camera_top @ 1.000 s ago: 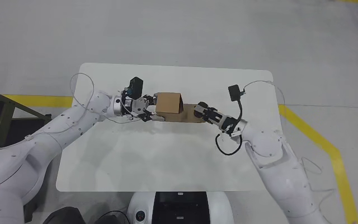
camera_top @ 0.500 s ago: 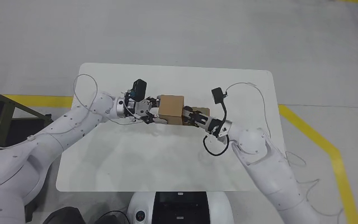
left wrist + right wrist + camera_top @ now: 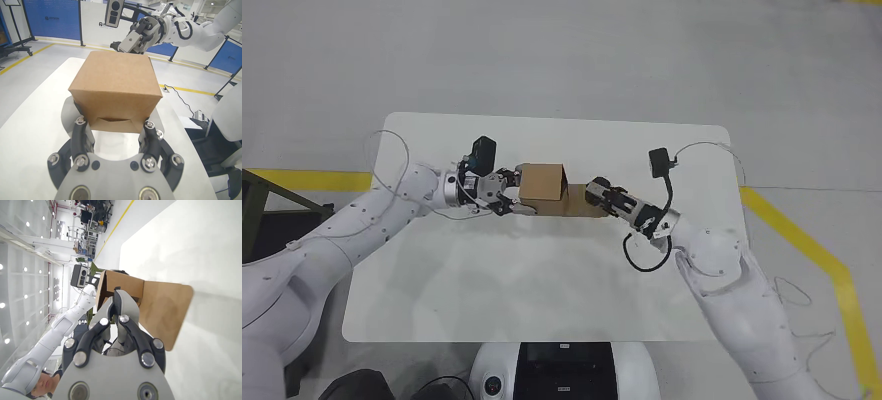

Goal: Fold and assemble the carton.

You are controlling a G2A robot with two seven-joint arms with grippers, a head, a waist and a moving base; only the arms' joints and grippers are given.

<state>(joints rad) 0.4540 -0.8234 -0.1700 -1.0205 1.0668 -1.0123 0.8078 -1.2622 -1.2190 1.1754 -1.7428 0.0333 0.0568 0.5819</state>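
My left fingers (image 3: 66, 115) are clamped on either side of the plain brown cardboard carton (image 3: 115, 79), gripping it at its closed end, where a tuck flap already sits in its slot. My right fingers (image 3: 122, 302) are pressed together with nothing visibly between them, their tips at the carton's open mouth. The carton lies between my two arms, about mid-way across the white worktop (image 3: 542, 290); I cannot tell whether its base rests on the surface. One end looks finished, and I judge I am on the second closure: the broad rounded lid flap (image 3: 164, 315) lies splayed flat toward my right arm. Next I would need my right tips behind that flap to swing it over the mouth and tuck it in, while my left grip braces against the push. The carton's visible faces carry no print or label.
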